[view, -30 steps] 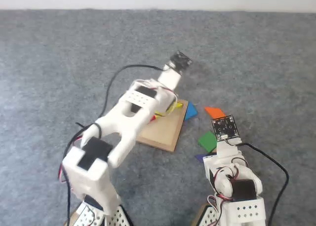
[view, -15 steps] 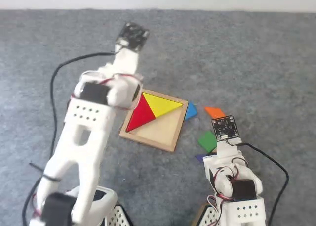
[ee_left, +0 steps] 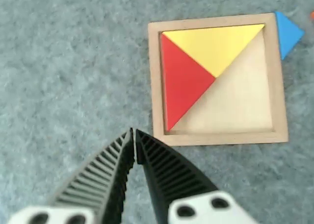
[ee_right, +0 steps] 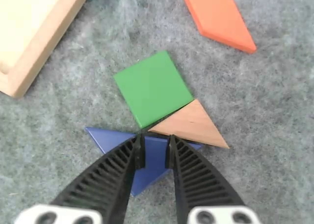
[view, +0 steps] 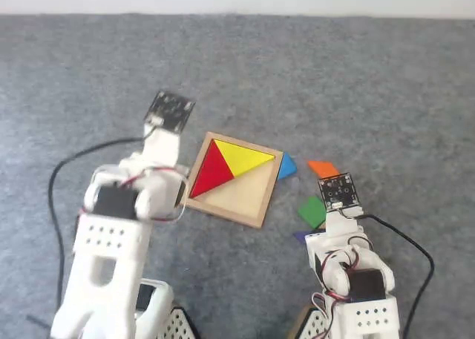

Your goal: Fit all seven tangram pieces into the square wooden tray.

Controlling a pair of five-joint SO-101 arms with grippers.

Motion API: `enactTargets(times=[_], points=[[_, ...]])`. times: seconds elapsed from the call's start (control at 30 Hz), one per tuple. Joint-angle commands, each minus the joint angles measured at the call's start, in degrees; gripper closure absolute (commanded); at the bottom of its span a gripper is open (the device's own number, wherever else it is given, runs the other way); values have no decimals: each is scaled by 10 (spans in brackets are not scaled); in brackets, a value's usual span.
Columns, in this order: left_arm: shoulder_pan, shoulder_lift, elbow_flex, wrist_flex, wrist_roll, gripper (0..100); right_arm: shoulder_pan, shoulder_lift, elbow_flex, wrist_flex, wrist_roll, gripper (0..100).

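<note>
The square wooden tray [view: 249, 202] [ee_left: 277, 87] lies mid-table with a red triangle [view: 210, 173] [ee_left: 184, 82] and a yellow triangle [view: 243, 157] [ee_left: 213, 42] seated in it. My left gripper [ee_left: 133, 132] is shut and empty, just off the tray's edge beside the red triangle. A light blue triangle [view: 286, 166] [ee_left: 287, 30] lies against the tray's right side. My right gripper [ee_right: 154, 137] hangs slightly open over a dark blue triangle [ee_right: 149, 167] [view: 303, 236]. Beside it are a green square [ee_right: 153, 87] [view: 312, 211], a tan triangle [ee_right: 189, 126] and an orange parallelogram [ee_right: 216, 15] [view: 323, 168].
Grey carpet covers the table. The left arm [view: 126, 205] stands left of the tray and the right arm [view: 345, 272] at the front right, its body covering part of the loose pieces. A tray corner [ee_right: 34, 33] shows near the green square.
My left arm has swung from above the tray to its left and drawn back, uncovering the red and yellow triangles. The right arm and loose pieces have not moved.
</note>
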Motion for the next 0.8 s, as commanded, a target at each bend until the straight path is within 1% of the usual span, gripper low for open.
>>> enactTargets(times=[0.0,0.07,0.2,0.27,0.33,0.4,0.5,0.67,0.77], points=[[-41,-105,80,-23,-38,988,4,-11,5,3,6,920],[-74,-156,138,-36,-61,988,4,-11,5,3,6,921],[-144,-251,234,-72,-61,988,5,-11,5,3,7,922],[-161,-297,263,-74,-62,988,11,-10,4,2,7,922],[-162,-340,282,-71,-62,988,38,-10,4,2,8,923],[-145,-375,299,-71,-62,988,73,-11,3,3,8,923],[-122,-421,327,-62,-61,988,102,-10,-15,8,19,923],[-116,-469,356,-62,-61,988,156,-9,-111,37,85,923],[-100,-491,389,-68,-61,988,162,-8,-170,65,92,924]])
